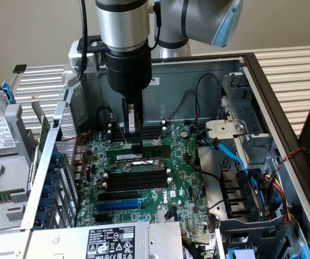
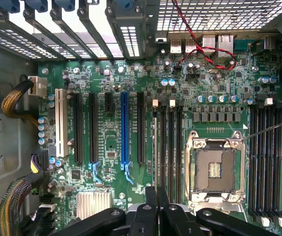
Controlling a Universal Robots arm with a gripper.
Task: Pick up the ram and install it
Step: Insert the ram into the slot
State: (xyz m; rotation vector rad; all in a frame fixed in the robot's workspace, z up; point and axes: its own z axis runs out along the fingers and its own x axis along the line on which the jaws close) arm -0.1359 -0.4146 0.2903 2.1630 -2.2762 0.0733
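The ram [image 1: 154, 151], a thin green stick with a white label, hangs level and on edge low over the motherboard [image 1: 184, 181]. My gripper [image 1: 135, 141] comes straight down from above and is shut on the stick's middle. The stick runs parallel to the black memory slots [image 1: 136, 179] just in front of it. In the wrist view my gripper [image 2: 156, 199] lines up with a bank of black memory slots [image 2: 168, 147] beside the open CPU socket [image 2: 214, 169]. Whether the ram touches a slot I cannot tell.
The board lies in an open PC case [image 1: 263, 81]. A blue slot [image 1: 120, 205] lies near the front. Black and blue cables [image 1: 228, 154] and a drive cage [image 1: 236, 129] crowd the exterior view's right. A power supply [image 1: 109, 242] sits at the front, metal card brackets [image 1: 52, 178] on the left.
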